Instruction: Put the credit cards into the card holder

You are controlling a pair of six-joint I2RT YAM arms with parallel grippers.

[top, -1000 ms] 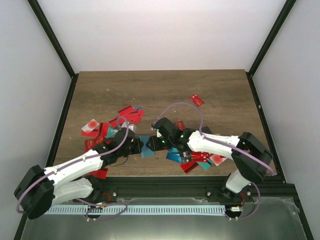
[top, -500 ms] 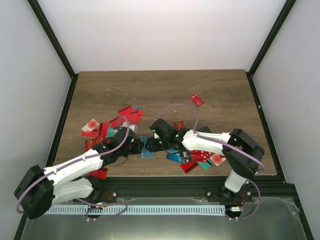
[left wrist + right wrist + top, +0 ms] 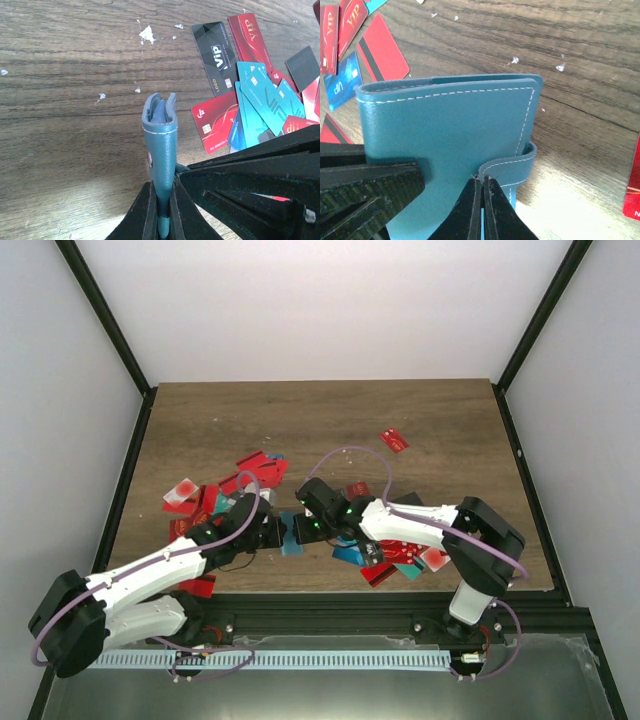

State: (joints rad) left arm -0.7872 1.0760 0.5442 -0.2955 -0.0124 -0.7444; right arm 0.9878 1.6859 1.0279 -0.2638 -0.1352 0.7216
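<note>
Top external view: two arms meet head-on over the near middle of the table [image 3: 330, 420], with the holder [image 3: 291, 539] caught between them.
Left pile [image 3: 215, 495]: mostly red cards, spread on the wood to the left of and just beyond the left arm's wrist. None is touched.
Right pile [image 3: 400, 555]: red and teal cards fanned out under and beside the right arm, toward the near right. None of these is touched either.
Left gripper [image 3: 162, 185]: clenched on the holder's lower part, standing it on edge above the wood. It probably serves as a vice while the other arm works.
Right gripper [image 3: 483, 179]: fingers pinched together on the free end of the strap [image 3: 512, 162], as far as the right wrist view shows.
Holder: teal with white stitching, flap folded shut, held between the two piles.
Contents: the left wrist view shows it edge-on, with layers of leather at the top. Whether any card sits inside cannot be told.
Strap: wraps round one side of the holder. The grip on it is likely meant to peel it back and open the flap.
Lone card [image 3: 394, 440]: red, lying well apart toward the far right.
Progress: early, by the look of it. Neither gripper has a card, and the holder is not yet opened.
</note>
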